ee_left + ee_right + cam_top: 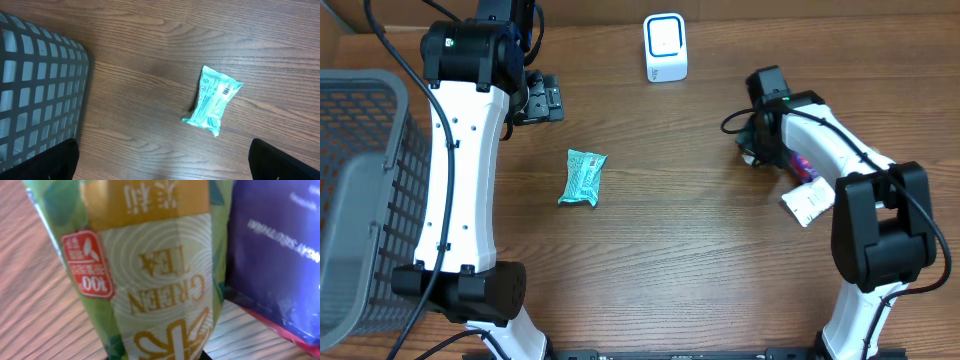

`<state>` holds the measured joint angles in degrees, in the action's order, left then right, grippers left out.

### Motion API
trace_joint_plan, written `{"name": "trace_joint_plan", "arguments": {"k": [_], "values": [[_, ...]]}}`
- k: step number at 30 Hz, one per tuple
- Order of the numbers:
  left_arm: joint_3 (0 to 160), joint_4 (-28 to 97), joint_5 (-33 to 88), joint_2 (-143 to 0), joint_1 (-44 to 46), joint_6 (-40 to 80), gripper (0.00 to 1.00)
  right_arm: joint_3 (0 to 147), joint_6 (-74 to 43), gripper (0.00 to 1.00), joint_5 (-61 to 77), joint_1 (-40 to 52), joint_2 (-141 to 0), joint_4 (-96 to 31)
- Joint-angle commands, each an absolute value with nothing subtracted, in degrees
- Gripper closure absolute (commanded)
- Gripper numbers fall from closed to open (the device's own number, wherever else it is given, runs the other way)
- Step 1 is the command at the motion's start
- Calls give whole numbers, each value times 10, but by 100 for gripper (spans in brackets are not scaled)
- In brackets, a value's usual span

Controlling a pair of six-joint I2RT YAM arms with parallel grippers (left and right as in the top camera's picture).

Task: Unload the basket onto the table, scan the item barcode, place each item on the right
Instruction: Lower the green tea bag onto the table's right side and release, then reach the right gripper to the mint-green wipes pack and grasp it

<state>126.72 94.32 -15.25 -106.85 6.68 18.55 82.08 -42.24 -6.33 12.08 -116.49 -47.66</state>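
**Open middle, crowded sides**

Teal packet [584, 177] alone on the surface [700, 270], bare wood all round. Basket [360, 200] walls the left edge, left arm [460, 180] beside it. Scanner [665, 47] free at far edge. Right: purple pouch [275, 255] just beside green tea pack [150, 280], white packet [808, 203] near.

A basket [370, 110] and loose packets on a wooden table [670, 270]
The grey mesh basket stands at the left edge. A teal packet [583, 177] lies flat near the middle, well apart from it. A white packet [807, 203] lies at the right, a purple packet [280, 245] just beside it.
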Motion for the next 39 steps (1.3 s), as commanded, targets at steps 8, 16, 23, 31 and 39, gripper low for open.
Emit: {"name": "trace_joint_plan", "arguments": {"k": [8,16,23,31,39], "values": [[1266,943,-156,-1074,67,195,1,817,-349,77,33,34,-1149,-507],[1266,943,-156,-1074,67,195,0,881,-297,29,145,40,-1109,-563],[1266,943,-156,-1074,67,195,0,923,-302,3,256,93,-1062,-509],[1266,943,-156,-1074,67,195,1,877,-368,3,258,197,-1068,-435],[1266,943,-156,-1074,67,195,0,773,-487,12,254,321,-1074,-218]]}}
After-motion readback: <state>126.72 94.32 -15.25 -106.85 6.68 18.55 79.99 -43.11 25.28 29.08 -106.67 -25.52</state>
